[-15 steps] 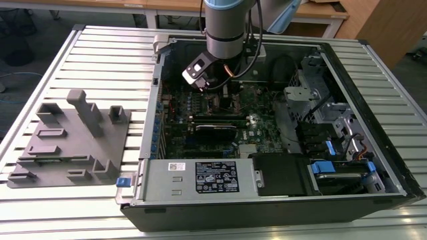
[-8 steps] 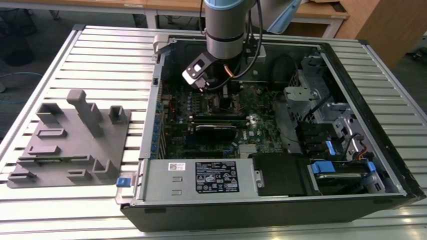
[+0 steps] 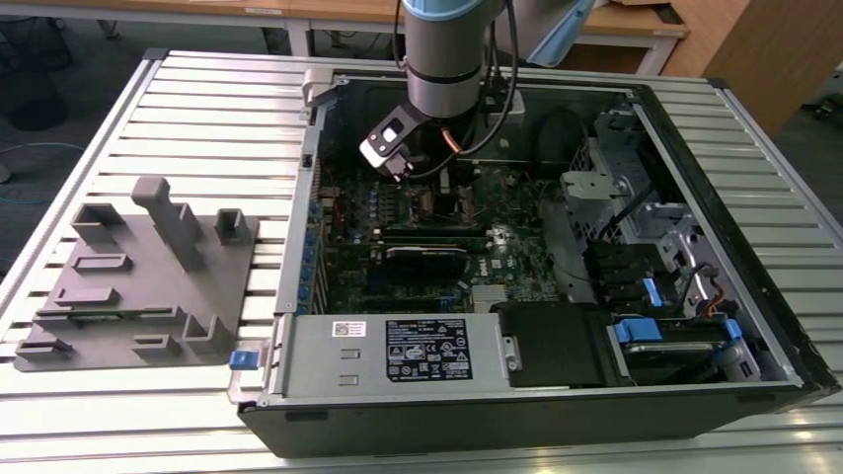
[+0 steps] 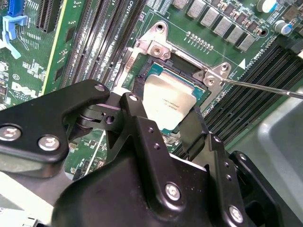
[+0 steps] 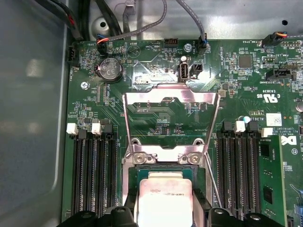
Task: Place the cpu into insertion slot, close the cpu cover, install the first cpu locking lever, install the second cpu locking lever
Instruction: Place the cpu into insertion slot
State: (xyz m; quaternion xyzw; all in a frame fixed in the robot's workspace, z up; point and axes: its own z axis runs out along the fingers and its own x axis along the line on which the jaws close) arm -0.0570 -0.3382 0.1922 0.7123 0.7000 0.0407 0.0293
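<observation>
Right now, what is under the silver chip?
The cpu lies over the insertion slot, whose dark frame shows around the chip's edges. What lies directly beneath the chip is covered.

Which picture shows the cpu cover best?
The first wrist view: the cover stands open, its whole frame and window visible. The second wrist view catches its hinge end. In the exterior view it's too small to tell.
</observation>
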